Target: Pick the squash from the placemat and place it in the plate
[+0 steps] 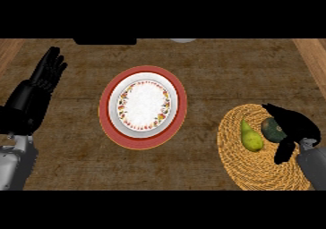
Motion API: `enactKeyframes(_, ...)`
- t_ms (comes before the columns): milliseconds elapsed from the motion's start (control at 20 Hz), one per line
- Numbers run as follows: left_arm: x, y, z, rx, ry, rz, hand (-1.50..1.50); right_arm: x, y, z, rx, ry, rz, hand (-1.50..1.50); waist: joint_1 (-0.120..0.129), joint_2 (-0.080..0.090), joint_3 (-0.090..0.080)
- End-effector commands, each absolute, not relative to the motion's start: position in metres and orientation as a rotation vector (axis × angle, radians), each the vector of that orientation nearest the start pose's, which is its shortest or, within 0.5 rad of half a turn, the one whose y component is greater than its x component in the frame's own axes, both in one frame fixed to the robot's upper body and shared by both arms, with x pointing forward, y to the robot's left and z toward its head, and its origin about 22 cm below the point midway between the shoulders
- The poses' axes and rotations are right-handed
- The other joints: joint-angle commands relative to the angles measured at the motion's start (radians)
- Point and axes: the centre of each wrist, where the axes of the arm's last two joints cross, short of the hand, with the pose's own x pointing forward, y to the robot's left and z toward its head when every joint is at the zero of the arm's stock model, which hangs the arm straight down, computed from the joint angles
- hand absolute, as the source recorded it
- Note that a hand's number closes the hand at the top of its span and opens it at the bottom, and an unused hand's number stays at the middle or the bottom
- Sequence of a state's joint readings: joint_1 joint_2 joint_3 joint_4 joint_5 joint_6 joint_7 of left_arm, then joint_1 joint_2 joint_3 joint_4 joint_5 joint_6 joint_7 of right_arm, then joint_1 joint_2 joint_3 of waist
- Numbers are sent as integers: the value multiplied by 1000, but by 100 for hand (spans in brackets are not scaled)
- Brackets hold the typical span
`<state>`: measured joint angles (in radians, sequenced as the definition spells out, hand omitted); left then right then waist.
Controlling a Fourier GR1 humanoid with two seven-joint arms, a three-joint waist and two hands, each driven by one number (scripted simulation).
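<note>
The right hand (293, 127) curls its fingers around the dark green squash (272, 130) on the woven placemat (258, 172) (a yellow-green pear (251, 137) lies just beside it). The plate (144, 106) sits apart. The left hand (41, 82) rests open near the left edge.

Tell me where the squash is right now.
In the head view the squash lies on the woven placemat at the right, just right of the pear, with the right hand curled round it.

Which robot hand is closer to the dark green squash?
Right. The right robot hand curls against the squash on the woven placemat. The left robot hand rests open far off, beyond the plate.
</note>
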<state>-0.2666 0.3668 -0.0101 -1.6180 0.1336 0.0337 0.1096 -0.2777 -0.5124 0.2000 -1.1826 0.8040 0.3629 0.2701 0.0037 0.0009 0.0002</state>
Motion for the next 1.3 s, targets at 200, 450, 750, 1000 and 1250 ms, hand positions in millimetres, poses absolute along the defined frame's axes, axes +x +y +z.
enactKeyframes(200,294,282,116,133,-1736,-247,0,310,-318,-11,-842,-660,1298,-150,2,-1,0)
enactKeyframes(450,291,292,105,148,-1755,-238,0,309,-309,-12,-948,-967,1223,150,3,0,0)
enactKeyframes(750,288,275,103,129,-1743,-219,0,298,-287,-14,-1141,-964,1034,150,-18,-11,-1)
enactKeyframes(1000,285,305,93,252,-1694,-157,0,234,-303,-77,-1139,-507,675,150,-174,-50,-10)
enactKeyframes(1250,283,314,96,281,-1684,-144,0,219,-241,-73,-1198,-557,477,150,-159,-56,-15)
